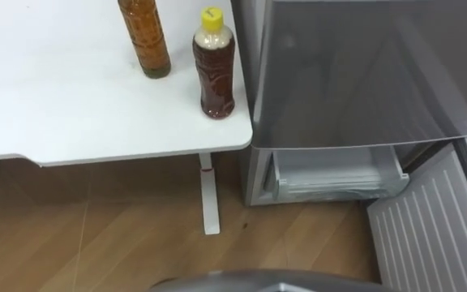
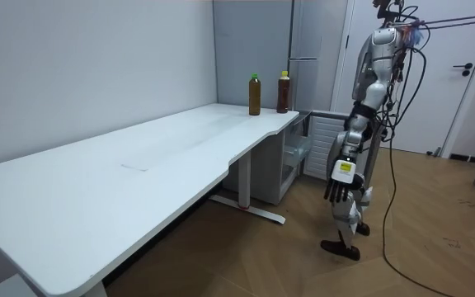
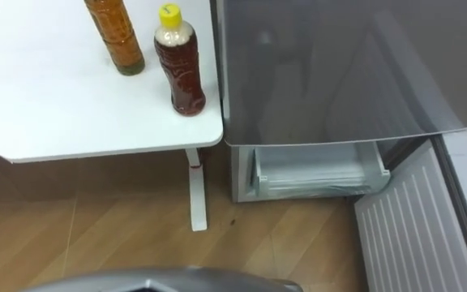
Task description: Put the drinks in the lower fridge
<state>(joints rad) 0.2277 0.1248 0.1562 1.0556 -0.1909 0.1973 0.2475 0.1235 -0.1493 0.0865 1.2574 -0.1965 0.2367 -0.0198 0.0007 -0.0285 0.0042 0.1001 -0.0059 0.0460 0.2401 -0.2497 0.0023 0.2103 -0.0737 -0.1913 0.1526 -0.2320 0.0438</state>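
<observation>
White table (image 1: pixel 71 105), yellow-capped brown bottle (image 1: pixel 214 77) beside amber bottle (image 1: pixel 146 40); lower fridge (image 1: pixel 339 174) open

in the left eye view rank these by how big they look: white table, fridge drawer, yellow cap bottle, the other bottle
1. white table
2. fridge drawer
3. yellow cap bottle
Unranked: other bottle. Its top is cut off by the picture's edge, so it can't be compared fairly with the yellow cap bottle.

Long white table (image 2: pixel 138 165) on wooden floor (image 2: pixel 435 264) beside grey wall (image 2: pixel 81 66).
</observation>
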